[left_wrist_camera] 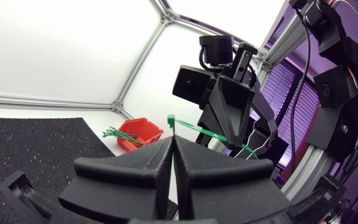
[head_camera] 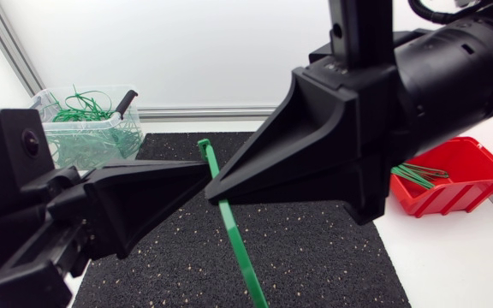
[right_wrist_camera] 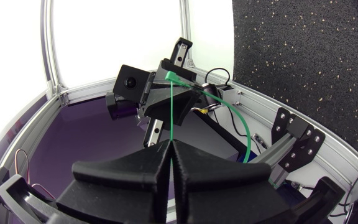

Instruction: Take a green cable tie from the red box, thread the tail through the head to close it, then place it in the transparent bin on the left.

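A white table (head_camera: pixel 456 261) carries a black speckled mat (head_camera: pixel 315 248), a clear bin (head_camera: pixel 84 147) at its left and a red box (head_camera: pixel 460 197) at its right.

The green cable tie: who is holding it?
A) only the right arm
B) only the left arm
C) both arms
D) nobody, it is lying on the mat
C: the green cable tie is pinched in the shut jaws of both the left gripper and the right gripper, up off the table.
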Controlling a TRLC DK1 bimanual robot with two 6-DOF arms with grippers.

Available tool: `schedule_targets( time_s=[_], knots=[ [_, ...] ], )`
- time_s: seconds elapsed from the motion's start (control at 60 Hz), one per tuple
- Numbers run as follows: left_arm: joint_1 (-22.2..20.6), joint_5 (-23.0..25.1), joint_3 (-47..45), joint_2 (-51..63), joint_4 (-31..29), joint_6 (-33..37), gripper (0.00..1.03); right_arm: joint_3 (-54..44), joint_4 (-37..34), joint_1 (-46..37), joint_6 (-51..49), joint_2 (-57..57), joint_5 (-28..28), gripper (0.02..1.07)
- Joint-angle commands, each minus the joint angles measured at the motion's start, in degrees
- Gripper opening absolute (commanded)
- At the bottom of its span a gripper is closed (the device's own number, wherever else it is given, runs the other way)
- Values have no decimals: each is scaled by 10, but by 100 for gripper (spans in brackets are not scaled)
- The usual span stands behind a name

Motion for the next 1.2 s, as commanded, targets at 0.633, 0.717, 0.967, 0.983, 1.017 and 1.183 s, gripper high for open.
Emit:
schedule_targets(
  time_s=[0.633, 0.717, 0.967, 0.983, 1.017, 1.183],
  knots=[
    [-11, -5, 19, 7, 6, 12, 4, -20, 16, 0, 18, 1, -3, 7],
    [-11, -6, 18, 6, 5, 12, 4, -20, 17, 0, 18, 0, -2, 7],
    [-34, -26, 20, 6, 4, 28, 4, -16, 18, -2, 21, 8, -3, 7],
    [-36, -28, 20, 6, 4, 29, 4, -16, 18, -2, 22, 9, -2, 7],
    [-42, -34, 21, 6, 4, 32, 4, -15, 21, -2, 25, 11, -3, 7],
    [-73, -69, 28, 5, 2, 58, 4, -3, 22, -4, 32, 29, -3, 7]
  ],
)
